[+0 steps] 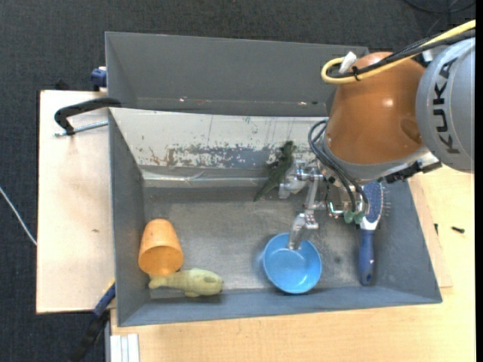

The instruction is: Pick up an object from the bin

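Gripper: seen just over the far rim of the blue bowl; how far open cannot be told
Blue brush: laid right of the blue bowl
Orange cup: set well left of it

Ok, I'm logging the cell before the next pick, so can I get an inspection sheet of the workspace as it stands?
Surface: grey metal bin, floor scuffed, back wall flecked with marks.
Job's things: blue bowl at the front; blue brush along the right wall; orange cup on its side at front left; yellowish soft toy just in front of it; dark green toy against the back wall.
Clutter: nothing seen.
End effector: at the bowl's back rim; open or shut unclear.
Cables: yellow and black cables over the arm's orange cover.
Surroundings: dark floor.
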